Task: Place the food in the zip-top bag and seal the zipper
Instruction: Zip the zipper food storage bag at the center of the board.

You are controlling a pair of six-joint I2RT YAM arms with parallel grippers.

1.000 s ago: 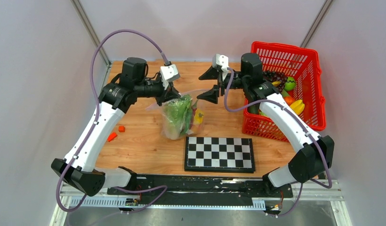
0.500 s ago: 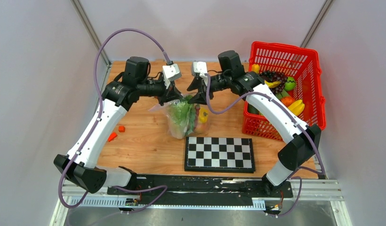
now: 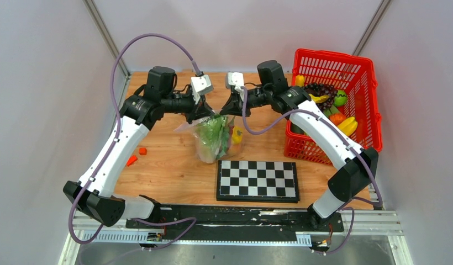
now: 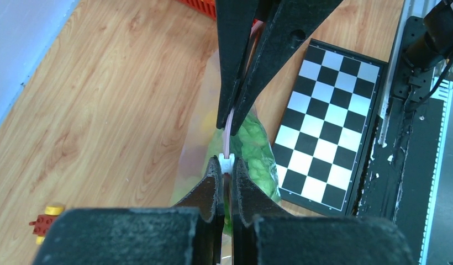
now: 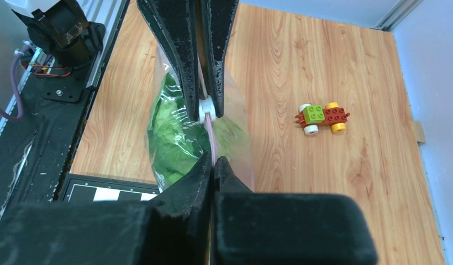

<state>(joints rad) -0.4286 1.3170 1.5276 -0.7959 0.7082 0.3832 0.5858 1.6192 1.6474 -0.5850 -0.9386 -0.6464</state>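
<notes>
At mid-tabletop (image 3: pixel 169 165), the zip-top bag (image 3: pixel 213 146) holding lettuce (image 3: pixel 209 135) is held upright by its pink zipper (image 4: pixel 229 130). The left fingers (image 4: pixel 212 185) and right fingers (image 5: pixel 204 171) are both clenched on it. A chessboard (image 3: pixel 257 179) lies just in front, with a red basket (image 3: pixel 335 61) to the right.

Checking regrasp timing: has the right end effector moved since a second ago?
Yes. The right end effector swung left, away from the red basket, and closed on the zipper.
</notes>
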